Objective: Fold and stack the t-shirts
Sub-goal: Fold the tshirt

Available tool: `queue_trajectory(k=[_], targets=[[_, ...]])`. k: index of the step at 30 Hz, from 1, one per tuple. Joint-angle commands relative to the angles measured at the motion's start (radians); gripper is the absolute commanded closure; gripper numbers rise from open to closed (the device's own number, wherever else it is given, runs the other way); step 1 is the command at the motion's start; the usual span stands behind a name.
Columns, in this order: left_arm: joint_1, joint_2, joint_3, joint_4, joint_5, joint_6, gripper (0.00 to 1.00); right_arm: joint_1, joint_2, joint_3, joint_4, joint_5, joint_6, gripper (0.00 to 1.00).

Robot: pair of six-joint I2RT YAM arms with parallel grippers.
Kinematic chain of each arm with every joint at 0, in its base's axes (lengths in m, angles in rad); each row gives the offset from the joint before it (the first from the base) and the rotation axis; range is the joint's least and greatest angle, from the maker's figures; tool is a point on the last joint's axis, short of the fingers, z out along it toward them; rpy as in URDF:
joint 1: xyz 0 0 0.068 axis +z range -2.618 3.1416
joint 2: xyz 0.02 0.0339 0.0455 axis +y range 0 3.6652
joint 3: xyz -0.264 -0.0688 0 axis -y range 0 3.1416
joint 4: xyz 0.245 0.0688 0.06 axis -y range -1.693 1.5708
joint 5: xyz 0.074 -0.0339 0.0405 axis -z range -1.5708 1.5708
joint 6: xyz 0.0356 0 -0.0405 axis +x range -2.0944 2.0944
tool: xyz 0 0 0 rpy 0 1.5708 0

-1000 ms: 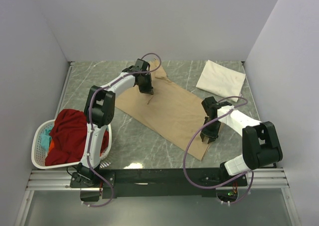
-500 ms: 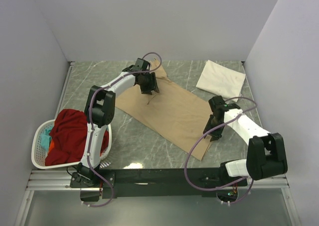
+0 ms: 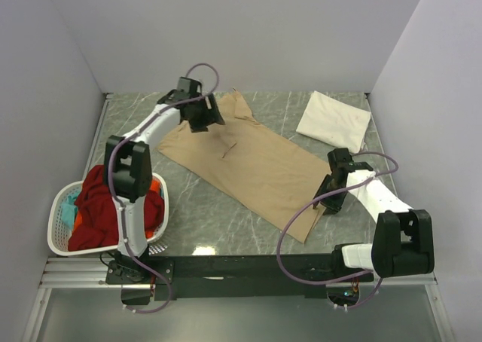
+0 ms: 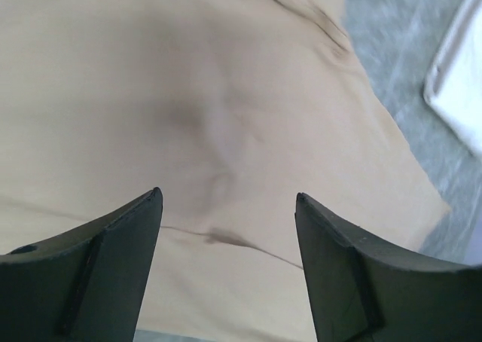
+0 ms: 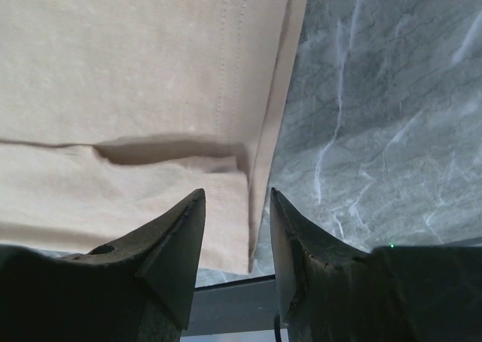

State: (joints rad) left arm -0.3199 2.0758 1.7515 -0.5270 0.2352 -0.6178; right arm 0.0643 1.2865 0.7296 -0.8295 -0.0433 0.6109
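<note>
Working on the tan t-shirt (image 3: pixel 248 165), laid out flat on a slant across the counter (image 3: pixel 188 214) from far left to near right, presumably to give long straight edges to fold along. Hovering with the left fingers (image 3: pixel 205 118) over its far left end, spread wide and gripping nothing, with only faintly creased cloth below them in the wrist view. Down at the near right end with the right fingers (image 3: pixel 332 200), parted by a narrow gap and likewise empty, straddling the stitched hem just where cloth gives way to bare counter; probably lined up there to pinch that edge. Placed at opposite ends, by the look of it, to lift and fold the shirt in one go without bunching. Off at the far right, well apart, a cream-white t-shirt (image 3: pixel 334 120) already folded to a flat rectangle: likely the base of the stack, set clear of the working area. At the near left, overhanging the counter's edge, a white laundry basket (image 3: pixel 56 236) with a red t-shirt (image 3: pixel 102 199) heaped on top, orange cloth (image 3: pixel 154 187) and teal cloth (image 3: pixel 69 204) showing beside it, apparently waiting their turn.
</note>
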Motion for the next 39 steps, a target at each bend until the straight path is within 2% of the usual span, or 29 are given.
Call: queue_trajectory(k=[1,6,13,27,39], targets=[[0.079,-0.085,-0.09,0.024,-0.056,0.007,0.23,-0.017,0.025,-0.019,0.059,-0.006,-0.023,0.53],[0.16,-0.114,-0.202,0.036,-0.1,0.053,0.23,-0.023,0.068,-0.01,0.101,-0.01,-0.031,0.53],[0.219,-0.099,-0.26,0.044,-0.137,0.092,0.23,-0.029,0.105,0.019,0.115,-0.02,-0.049,0.57],[0.265,-0.069,-0.322,0.058,-0.158,0.116,0.22,-0.029,0.117,0.031,0.116,-0.032,-0.062,0.8],[0.281,-0.037,-0.323,0.078,-0.136,0.099,0.22,-0.031,0.14,0.013,0.132,-0.03,-0.076,0.78]])
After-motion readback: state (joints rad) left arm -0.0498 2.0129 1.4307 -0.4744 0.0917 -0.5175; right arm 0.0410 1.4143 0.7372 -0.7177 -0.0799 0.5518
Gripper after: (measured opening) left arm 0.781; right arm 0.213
